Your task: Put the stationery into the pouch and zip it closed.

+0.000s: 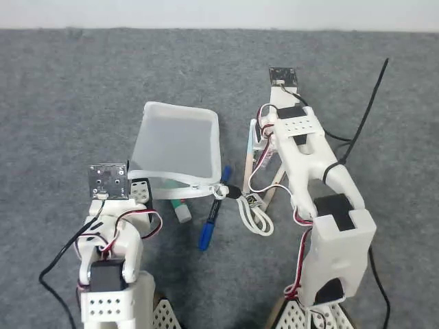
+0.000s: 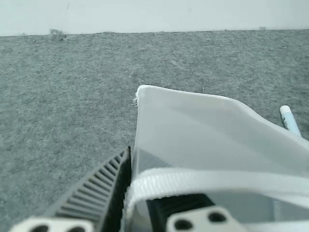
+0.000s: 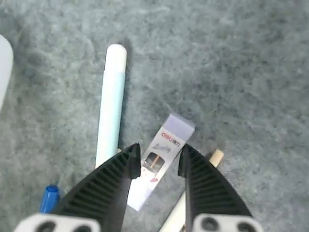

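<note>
From above we saw the pouch [image 1: 175, 140] mid-table, unzipped, with the blue pen [image 1: 209, 223] outside its mouth. At the left wrist, the left gripper [image 2: 142, 181] pinched its zip edge. At the right wrist, the right gripper [image 3: 159, 152] hung part-open astride the eraser [image 3: 166, 140]; we judged packing barely begun.

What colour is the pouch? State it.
The pouch is translucent white; the high view shows it best.

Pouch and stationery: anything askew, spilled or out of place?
Nothing damaged or spilled. The pouch is tipped up, its zip edge clamped in the left gripper, while a blue pen and a white stick lie on the carpet by its mouth. The right gripper hangs open over a labelled item.
</note>
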